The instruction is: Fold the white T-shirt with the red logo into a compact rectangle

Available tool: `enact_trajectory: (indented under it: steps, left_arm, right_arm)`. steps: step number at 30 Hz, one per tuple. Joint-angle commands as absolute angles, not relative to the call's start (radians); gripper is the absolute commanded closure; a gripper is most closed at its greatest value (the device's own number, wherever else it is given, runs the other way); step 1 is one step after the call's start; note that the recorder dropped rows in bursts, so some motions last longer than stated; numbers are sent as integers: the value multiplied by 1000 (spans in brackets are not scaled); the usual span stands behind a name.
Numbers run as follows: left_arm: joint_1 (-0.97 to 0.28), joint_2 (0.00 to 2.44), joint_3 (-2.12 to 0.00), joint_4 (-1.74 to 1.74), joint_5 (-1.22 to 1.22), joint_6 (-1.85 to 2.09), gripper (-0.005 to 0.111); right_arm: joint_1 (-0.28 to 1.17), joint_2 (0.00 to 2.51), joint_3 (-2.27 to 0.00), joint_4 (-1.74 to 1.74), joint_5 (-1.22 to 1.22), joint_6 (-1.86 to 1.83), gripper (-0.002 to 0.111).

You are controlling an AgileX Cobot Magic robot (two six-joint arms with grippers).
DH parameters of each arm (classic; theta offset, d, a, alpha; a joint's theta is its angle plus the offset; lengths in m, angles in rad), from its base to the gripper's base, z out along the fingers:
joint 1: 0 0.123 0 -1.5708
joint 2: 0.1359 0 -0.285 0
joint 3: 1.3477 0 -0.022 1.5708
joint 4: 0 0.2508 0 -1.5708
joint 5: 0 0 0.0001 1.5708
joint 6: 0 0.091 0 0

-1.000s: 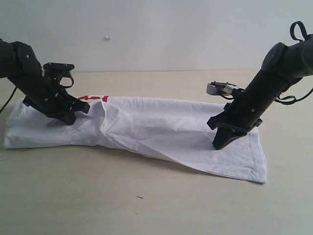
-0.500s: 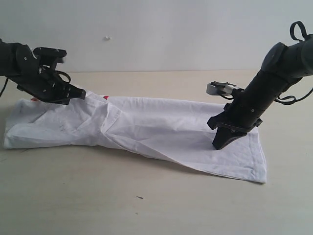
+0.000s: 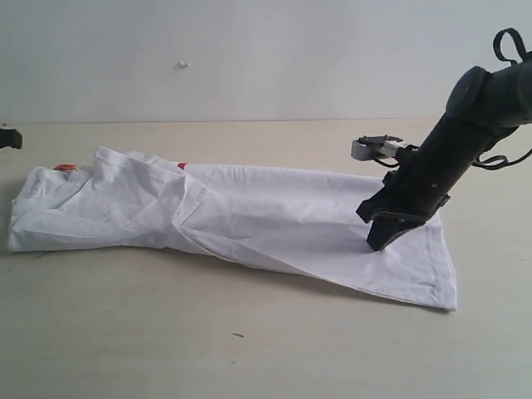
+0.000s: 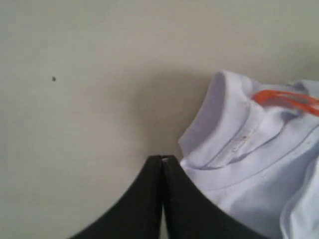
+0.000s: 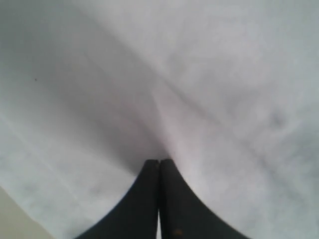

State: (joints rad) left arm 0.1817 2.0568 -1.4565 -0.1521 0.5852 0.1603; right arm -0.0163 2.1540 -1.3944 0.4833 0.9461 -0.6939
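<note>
The white T-shirt (image 3: 249,216) lies as a long band across the table, its sides folded in. Its ribbed collar (image 4: 224,124) and orange neck tag (image 3: 65,167) are at the left end. Only a sliver of the red logo (image 3: 181,165) peeks out from under a fold. My left gripper (image 4: 162,158) is shut and empty, hovering over bare table just beside the collar; in the exterior view only a black scrap of it (image 3: 8,137) shows at the left edge. My right gripper (image 3: 378,247) is shut, tips down on the hem end, where a crease of cloth (image 5: 164,124) runs up into them.
The beige table (image 3: 249,349) runs wide in front of the shirt and behind it to a pale wall. A small dark speck (image 3: 238,336) lies on the table near the front.
My left arm pulled back from the folded-over cloth at the collar end, off to the left, almost out of the exterior view. The right gripper shifted slightly rightward with the hem.
</note>
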Motion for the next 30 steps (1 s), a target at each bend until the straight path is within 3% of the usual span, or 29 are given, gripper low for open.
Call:
enact_trajectory:
  steps: [1, 5, 7, 16, 20, 25, 30]
  left_arm:
    - [226, 2053, -1454, -383, 643, 361, 76]
    - [230, 2071, -1454, -425, 673, 384, 35]
    - [229, 2085, -1454, -428, 694, 389, 28]
    - [227, 2160, -1452, -492, 729, 393, 46]
    - [212, 2180, -1452, -510, 729, 412, 45]
    - [205, 2197, -1452, -514, 751, 418, 30]
    - [210, 2200, -1456, -538, 784, 454, 30]
  right_arm:
    - [-18, 2091, -1392, 467, 923, -705, 108]
    - [-18, 2057, -1392, 467, 923, -705, 108]
    - [-18, 2044, -1392, 467, 923, -705, 108]
    - [-18, 2038, -1392, 467, 951, -705, 108]
    - [-18, 2038, -1392, 467, 951, -705, 108]
    - [-18, 2038, -1392, 467, 953, -705, 108]
    - [-18, 2038, -1392, 467, 953, -705, 108]
